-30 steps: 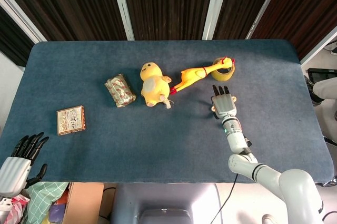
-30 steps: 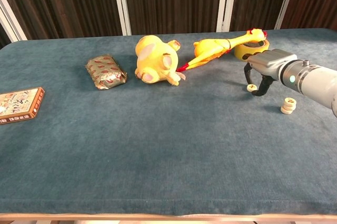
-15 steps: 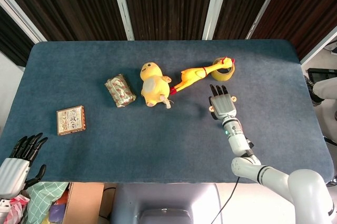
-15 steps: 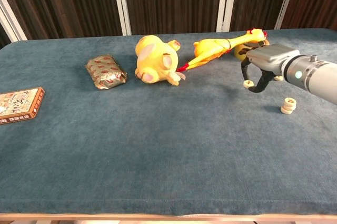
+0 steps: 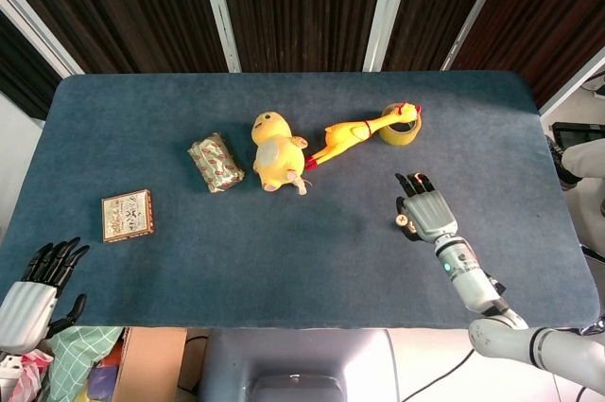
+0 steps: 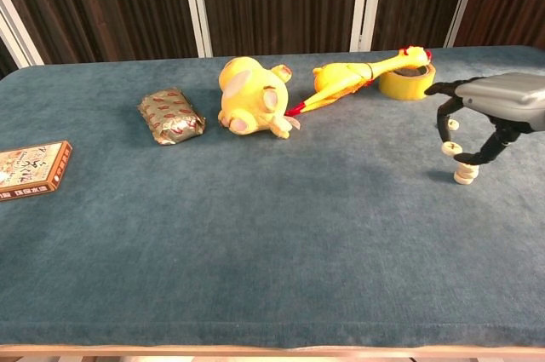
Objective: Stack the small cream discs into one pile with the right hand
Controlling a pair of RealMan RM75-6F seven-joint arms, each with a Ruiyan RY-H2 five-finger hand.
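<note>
Pile [image 6: 464, 175] under fingers [image 6: 450, 149], chest-only

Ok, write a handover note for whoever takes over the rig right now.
Left hand: open, idle off the near left table edge.
Right hand: pinches one disc in the air, just left of and above the pile.
Done: the pile stands on the cloth at the right, apparently three discs high.
Left: bring the held disc over the pile, lower it squarely on top, let go. One other loose disc shows, beyond the pile.
</note>
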